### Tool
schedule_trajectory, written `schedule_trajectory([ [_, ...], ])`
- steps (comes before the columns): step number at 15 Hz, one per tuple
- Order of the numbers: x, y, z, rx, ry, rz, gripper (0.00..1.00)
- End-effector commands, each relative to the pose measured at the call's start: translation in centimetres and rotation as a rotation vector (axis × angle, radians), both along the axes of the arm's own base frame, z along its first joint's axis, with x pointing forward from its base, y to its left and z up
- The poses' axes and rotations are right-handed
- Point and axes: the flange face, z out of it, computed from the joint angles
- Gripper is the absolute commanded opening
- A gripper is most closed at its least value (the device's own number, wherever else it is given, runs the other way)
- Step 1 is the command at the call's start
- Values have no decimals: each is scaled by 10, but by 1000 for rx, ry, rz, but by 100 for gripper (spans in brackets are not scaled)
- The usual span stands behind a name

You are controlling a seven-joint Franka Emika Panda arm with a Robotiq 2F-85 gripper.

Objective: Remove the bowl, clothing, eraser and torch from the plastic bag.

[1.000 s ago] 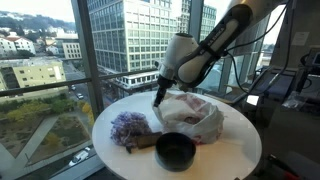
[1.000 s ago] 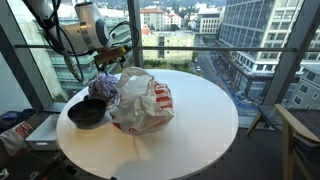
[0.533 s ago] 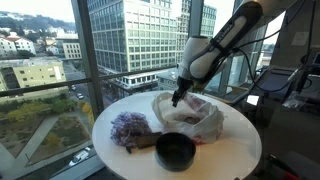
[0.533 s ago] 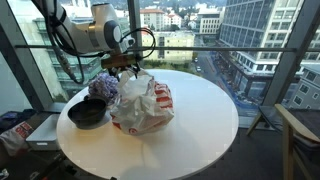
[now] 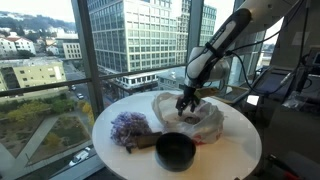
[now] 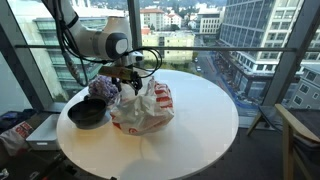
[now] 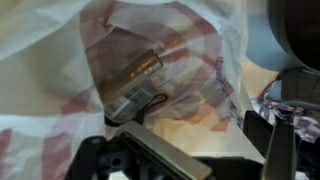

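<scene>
Hovering over the mouth of the plastic bag [image 5: 200, 122] [image 6: 150, 108], your gripper [image 5: 186, 102] [image 6: 128, 88] points down at the crumpled white-and-red film in both exterior views. Your wrist view shows the two fingers [image 7: 150, 150] spread well apart with nothing between them, so the jaws are released and grasp nothing. Inside the bag the torch [image 7: 137, 72] lies on its side, a slim metallic cylinder tilted up toward the right, with a black loop at its lower end (it looks like a wrist strap). It sits beyond the fingertips, apart from them.

The purple clothing [image 5: 128, 127] [image 6: 103, 87] lies out on the round white table [image 5: 238, 150] [image 6: 205, 120], just beside the bag. The black bowl [image 5: 175, 151] [image 6: 86, 113] stands upright on the table too, close against the bag; you cannot tell from these pictures whether the two touch. A brownish block [image 5: 146, 141] lies between the clothing and the bowl, and you cannot tell whether it is the eraser. Tall windows [image 5: 60, 50] stand on the far side of the table.
</scene>
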Motion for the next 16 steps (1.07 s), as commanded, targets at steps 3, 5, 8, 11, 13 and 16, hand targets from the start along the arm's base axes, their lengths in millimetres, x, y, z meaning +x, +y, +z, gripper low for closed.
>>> schedule_trajectory([
  [3,8,-8,-12,79,37,-176,100],
  [5,8,-24,-21,60,41,-226,100],
  [8,7,-46,-37,53,72,-299,100],
  [11,8,-63,-53,40,75,-328,100],
  [13,9,-69,-63,39,49,-325,100],
  [16,12,-72,-72,40,-15,-312,100],
])
